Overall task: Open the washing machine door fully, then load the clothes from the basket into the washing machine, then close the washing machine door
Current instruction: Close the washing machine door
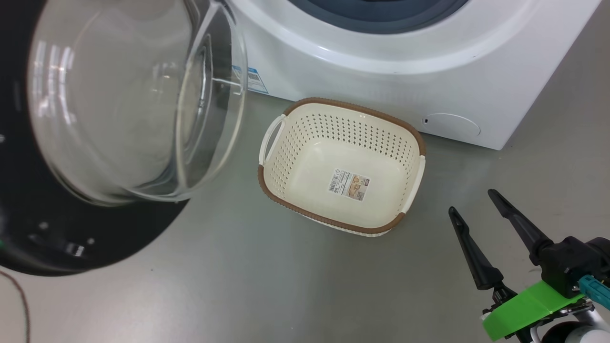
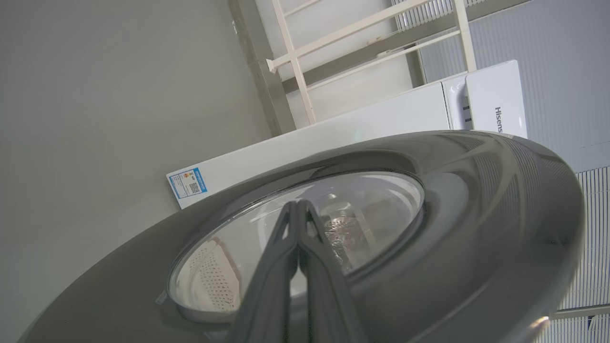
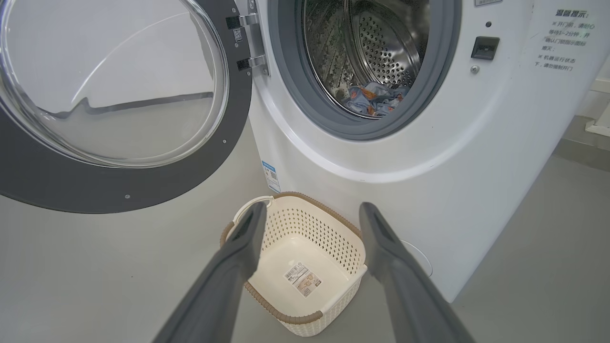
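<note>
Clothes (image 3: 374,99), blue with orange print, lie at the bottom of the steel drum (image 3: 381,47) inside the washing machine (image 3: 476,157). I find the washing machine door (image 3: 119,188) standing wide open on its hinge, left of the opening. I note the basket (image 1: 333,128) upright on the grey floor (image 1: 238,286), just in front of the machine, its bare bottom showing a paper label (image 1: 349,186). My right gripper (image 1: 472,201) hangs to the basket's right, fingers spread apart. My left gripper (image 2: 298,204) has its fingers pressed together, pointing at the door's outer glass; I cannot confirm contact.
</note>
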You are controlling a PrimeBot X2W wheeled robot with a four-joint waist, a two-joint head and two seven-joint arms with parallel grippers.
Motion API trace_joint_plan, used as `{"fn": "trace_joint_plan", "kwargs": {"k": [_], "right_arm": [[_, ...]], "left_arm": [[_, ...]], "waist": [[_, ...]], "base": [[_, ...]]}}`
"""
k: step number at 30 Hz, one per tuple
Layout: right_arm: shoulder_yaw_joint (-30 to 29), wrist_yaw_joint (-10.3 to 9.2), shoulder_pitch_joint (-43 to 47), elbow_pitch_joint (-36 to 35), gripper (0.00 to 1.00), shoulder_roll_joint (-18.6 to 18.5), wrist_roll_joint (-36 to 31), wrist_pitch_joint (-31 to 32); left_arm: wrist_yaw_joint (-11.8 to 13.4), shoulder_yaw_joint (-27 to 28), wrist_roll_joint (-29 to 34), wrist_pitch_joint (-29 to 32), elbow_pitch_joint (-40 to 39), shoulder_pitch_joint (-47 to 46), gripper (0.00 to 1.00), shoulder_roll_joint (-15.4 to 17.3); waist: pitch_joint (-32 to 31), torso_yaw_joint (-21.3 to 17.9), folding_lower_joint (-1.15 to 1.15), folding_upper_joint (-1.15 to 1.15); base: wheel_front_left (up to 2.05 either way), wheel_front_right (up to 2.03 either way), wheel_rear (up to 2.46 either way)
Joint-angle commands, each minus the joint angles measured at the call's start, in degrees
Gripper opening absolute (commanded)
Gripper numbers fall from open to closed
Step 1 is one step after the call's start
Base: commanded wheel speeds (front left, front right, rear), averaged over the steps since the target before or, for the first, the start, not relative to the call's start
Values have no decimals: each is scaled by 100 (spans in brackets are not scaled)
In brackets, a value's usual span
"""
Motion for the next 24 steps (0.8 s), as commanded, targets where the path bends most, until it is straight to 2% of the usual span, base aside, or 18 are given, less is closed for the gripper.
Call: {"fn": "trace_joint_plan", "kwargs": {"k": [1,12,24], "right_arm": [[128,50,-108,-134,100,12,42,-52],[157,50,-145,33,100,154,77,-262],[256,50,-207,298,100,402,97,-580]], "left_arm": [[-65,138,37,92,-221,-5,0,283],[-66,-215,79,711,-1399,455,0,10],[-34,-766,104,1126,-2213,630,0,-297]], "waist": [[-12,1,0,0],[-114,-204,0,0],[-348,-854,0,0]], "base": [[0,0,0],[0,0,0],[0,0,0]]}}
